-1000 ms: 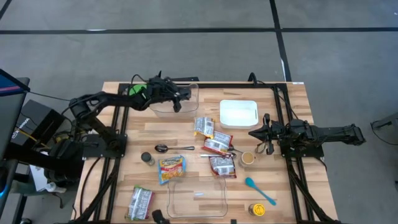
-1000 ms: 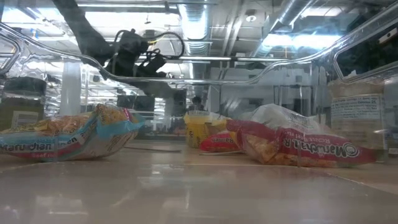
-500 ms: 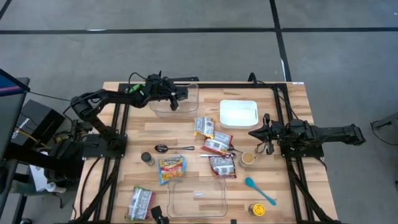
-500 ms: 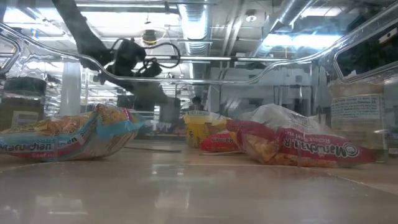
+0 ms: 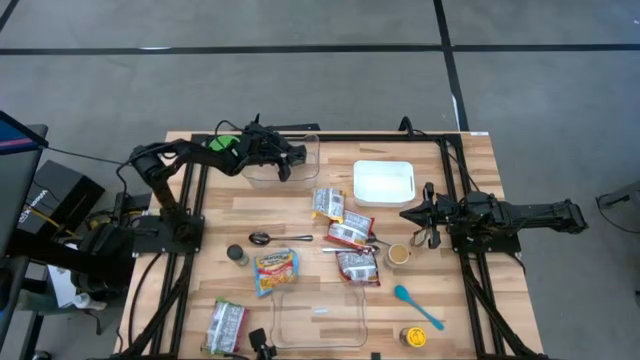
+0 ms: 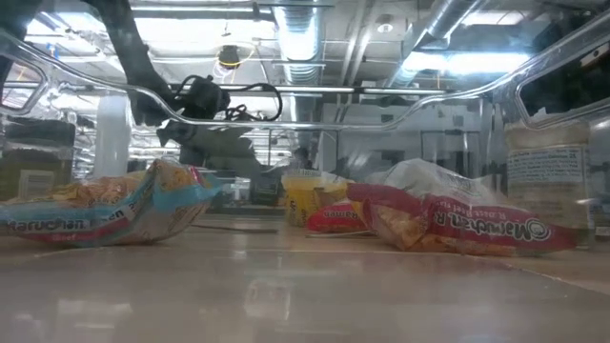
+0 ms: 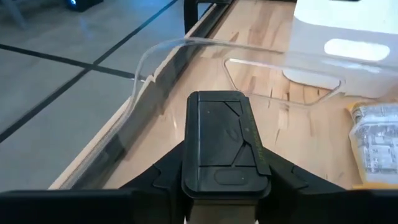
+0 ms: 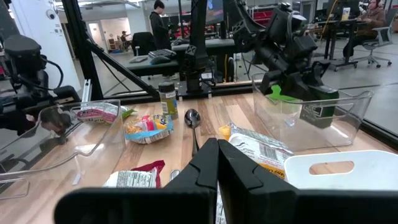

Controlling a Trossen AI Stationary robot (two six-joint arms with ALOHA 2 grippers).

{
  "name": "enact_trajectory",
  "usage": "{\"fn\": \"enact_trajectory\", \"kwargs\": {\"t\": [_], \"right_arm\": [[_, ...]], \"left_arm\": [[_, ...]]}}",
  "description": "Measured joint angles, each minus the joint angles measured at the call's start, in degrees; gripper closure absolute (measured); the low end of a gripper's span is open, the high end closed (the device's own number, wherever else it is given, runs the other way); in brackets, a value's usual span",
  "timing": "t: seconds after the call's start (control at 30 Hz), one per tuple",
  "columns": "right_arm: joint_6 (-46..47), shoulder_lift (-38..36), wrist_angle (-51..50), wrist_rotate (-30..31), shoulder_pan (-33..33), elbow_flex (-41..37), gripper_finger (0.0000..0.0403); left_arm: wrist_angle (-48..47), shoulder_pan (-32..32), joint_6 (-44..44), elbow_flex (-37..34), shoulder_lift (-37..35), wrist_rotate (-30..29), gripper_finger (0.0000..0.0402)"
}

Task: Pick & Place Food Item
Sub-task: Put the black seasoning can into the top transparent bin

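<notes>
Wooden desk [image 5: 460, 310]: left gripper [image 5: 287, 163] over clear plastic bin [image 5: 290, 175], green packet [image 5: 222, 144] alongside, jaws part open. Likely placing; release next. Right gripper [image 5: 408, 214] parked, jaws together.

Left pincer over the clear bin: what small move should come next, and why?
Probably open and let go. The left pincer appears to hold a dark green packet inside the walls of the clear bin, so a release should drop it there. The right pincer waits shut beside the white tray.
</notes>
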Motion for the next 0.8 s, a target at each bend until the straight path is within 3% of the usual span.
{"fn": "enact_trajectory", "kwargs": {"t": [0.63, 0.8], "right_arm": [[0.00, -0.01, 0.00, 0.00, 0.00, 0.00, 0.0403], [0.00, 0.00, 0.00, 0.02, 0.00, 0.00, 0.0403]], "left_arm": [[-1.57, -0.02, 1.86, 0.04, -0.02, 1.94, 0.0279], [-1.90, -0.02, 1.98, 0.04, -0.02, 3.08, 0.0264]]}}
